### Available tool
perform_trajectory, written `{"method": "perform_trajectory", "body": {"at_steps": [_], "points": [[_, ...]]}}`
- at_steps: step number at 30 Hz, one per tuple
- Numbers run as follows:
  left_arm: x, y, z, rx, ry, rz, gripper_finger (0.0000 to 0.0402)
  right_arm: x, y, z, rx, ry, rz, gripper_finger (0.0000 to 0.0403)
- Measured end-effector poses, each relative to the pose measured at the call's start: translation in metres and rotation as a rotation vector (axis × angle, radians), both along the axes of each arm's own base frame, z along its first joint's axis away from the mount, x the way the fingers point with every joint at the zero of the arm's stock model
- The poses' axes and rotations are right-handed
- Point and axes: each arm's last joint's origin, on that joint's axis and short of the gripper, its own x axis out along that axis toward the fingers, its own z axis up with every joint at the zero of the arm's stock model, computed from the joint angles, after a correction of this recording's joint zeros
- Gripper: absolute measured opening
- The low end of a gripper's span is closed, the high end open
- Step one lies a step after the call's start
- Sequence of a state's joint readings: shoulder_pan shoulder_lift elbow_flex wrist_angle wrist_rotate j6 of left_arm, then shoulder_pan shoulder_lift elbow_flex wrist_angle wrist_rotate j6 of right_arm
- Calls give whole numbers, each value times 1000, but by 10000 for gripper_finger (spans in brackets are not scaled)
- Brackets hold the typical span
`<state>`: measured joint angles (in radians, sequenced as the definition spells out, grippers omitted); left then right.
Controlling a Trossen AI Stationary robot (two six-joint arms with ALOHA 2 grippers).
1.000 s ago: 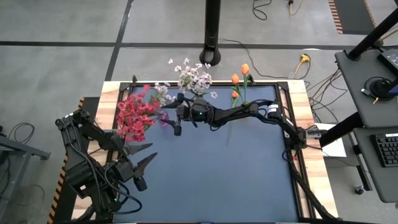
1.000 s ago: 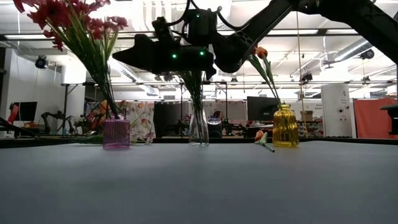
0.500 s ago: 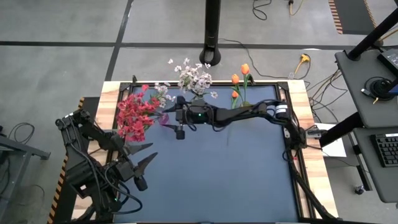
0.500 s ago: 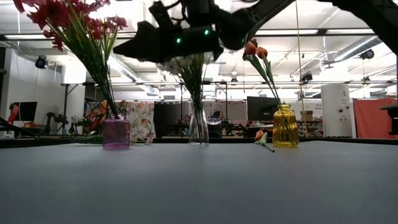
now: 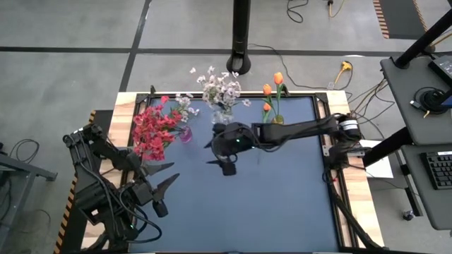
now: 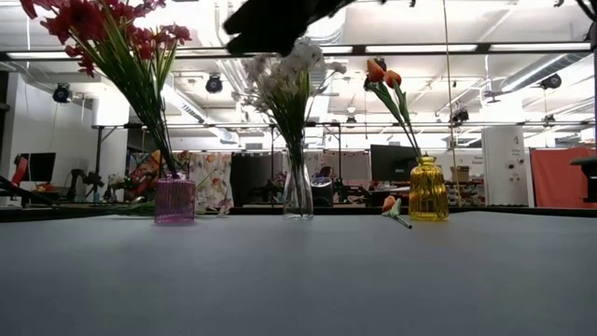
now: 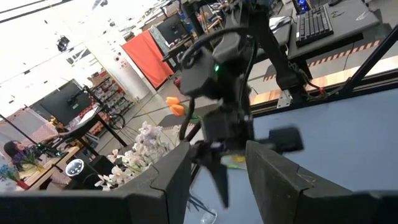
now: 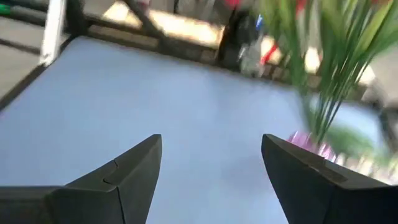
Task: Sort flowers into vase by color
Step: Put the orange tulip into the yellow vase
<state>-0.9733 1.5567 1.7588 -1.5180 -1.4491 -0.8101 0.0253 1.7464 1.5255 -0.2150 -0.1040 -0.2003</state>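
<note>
Right gripper (image 5: 224, 164) hovers over the dark counter (image 5: 282, 197), jaws wide and empty; next, the fallen orange tulip-like bud (image 6: 392, 204) beside the yellow glass vase (image 6: 428, 190) needs picking up. Left gripper (image 5: 164, 185) waits, jaws part-open, empty.

A dark table (image 5: 282, 204) carries three vases along its far edge, pink (image 6: 174, 200) left, clear (image 6: 298, 193) middle, yellow (image 6: 428, 189) right, with one orange flower (image 6: 394, 207) lying beside the yellow.
</note>
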Motion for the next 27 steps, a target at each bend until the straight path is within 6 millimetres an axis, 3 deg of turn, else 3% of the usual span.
{"method": "perform_trajectory", "body": {"at_steps": [6, 10, 19, 27], "points": [[0, -1, 0, -1, 11, -4, 137, -28, 19, 12, 149, 169, -59, 260], [1, -1, -1, -11, 24, -9, 137, -44, 31, 9, 179, 299, -160, 258], [1, -2, -1, -24, 26, -10, 137, -75, 38, -7, 101, 569, -507, 262], [3, -5, -4, -89, 70, -33, 137, -97, 34, -30, 68, 646, -780, 267]]}}
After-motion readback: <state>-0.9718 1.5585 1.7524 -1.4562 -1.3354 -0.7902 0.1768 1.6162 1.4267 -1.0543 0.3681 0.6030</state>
